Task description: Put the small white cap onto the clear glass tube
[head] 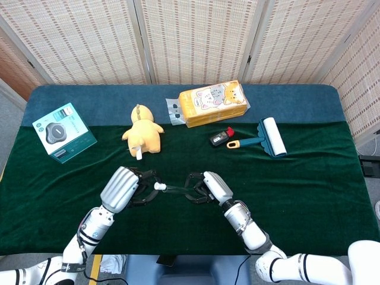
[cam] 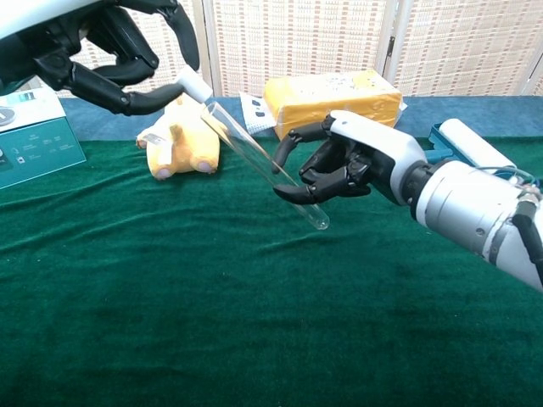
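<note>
The right hand grips the glass tube, held tilted above the green cloth. The left hand pinches the white cap at the tube's upper open end. Beyond lie a plush toy and a yellow pack.

The left hand has a ribbed silver-grey back shell and black fingers. Behind it the left forearm is white, ringed with black bands and thin cables at the wrist. The right hand has a smooth white shell over its back and black jointed fingers. Behind it the right forearm is a silver-white cylinder with a dark ring and a thin cable along it.
</note>
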